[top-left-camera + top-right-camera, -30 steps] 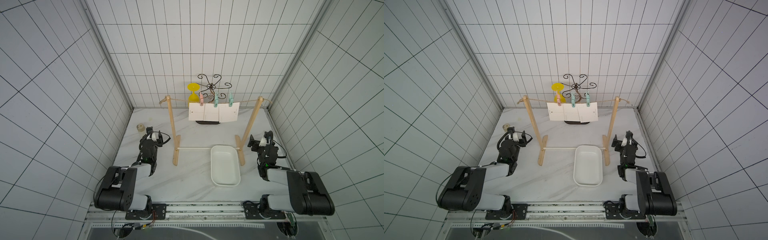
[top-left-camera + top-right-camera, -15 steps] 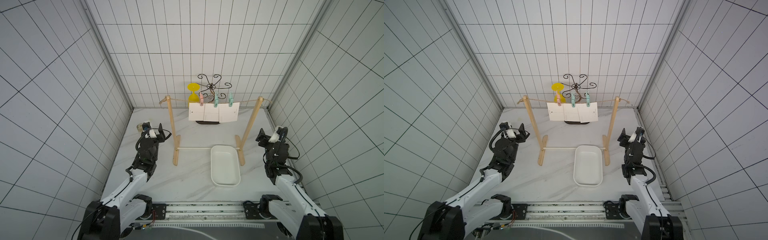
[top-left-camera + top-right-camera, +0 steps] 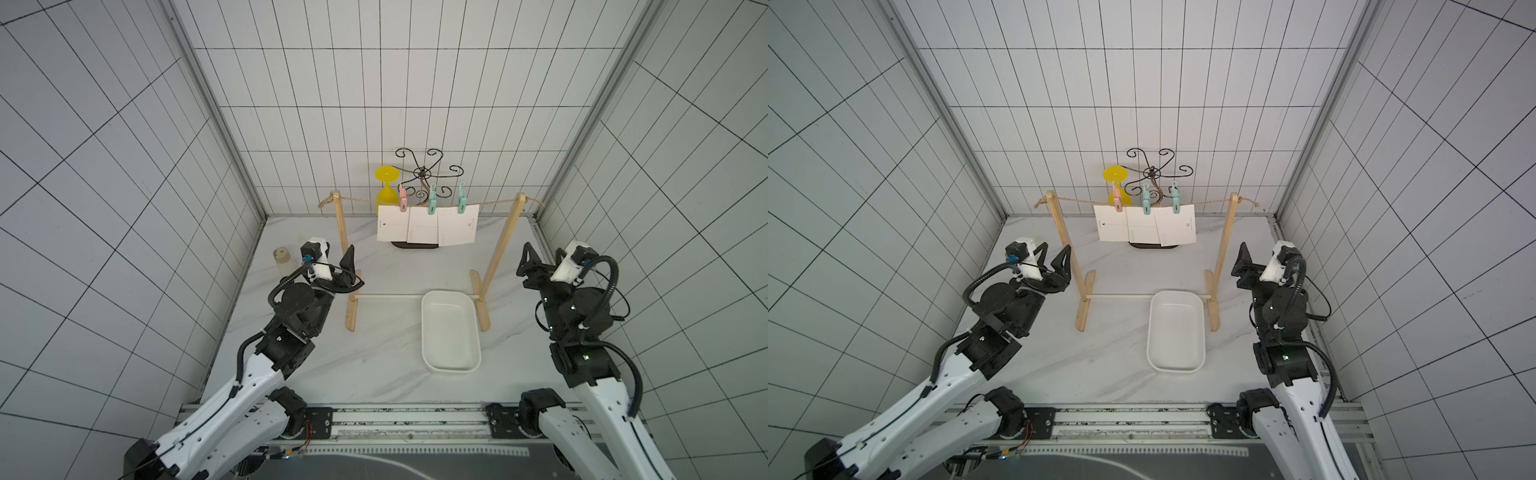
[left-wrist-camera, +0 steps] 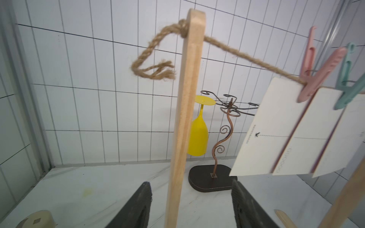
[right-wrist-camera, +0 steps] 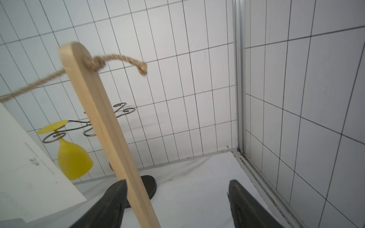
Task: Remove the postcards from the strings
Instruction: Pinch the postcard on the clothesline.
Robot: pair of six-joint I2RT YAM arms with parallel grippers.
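1. Between two wooden posts, the three postcards [image 3: 427,226] hang side by side from the strings [image 3: 496,203], with their edges overlapping.
2. A pink peg [image 3: 402,200] and two teal pegs [image 3: 432,200] each pin one card to the twine, which is knotted at both post tops.
3. The left post [image 3: 344,249] and right post [image 3: 502,245] are joined at their feet by a thin white dowel [image 3: 390,296].
4. A white tray [image 3: 428,332] lies on the marble table in front of the dowel, nearer the right post.
5. The left gripper [image 3: 1054,252] is raised just beside the left post with its fingers apart, gripping nothing. I cannot tell whether it touches the wood.
6. The right gripper [image 5: 177,183] is raised beyond the right post, clear of the cards, with its fingers spread and gripping nothing.
7. Behind the line, a yellow glass [image 3: 386,194] hangs upside down on a dark wire stand [image 3: 422,172].
8. A beige cap [image 3: 281,255] sits by the left wall.
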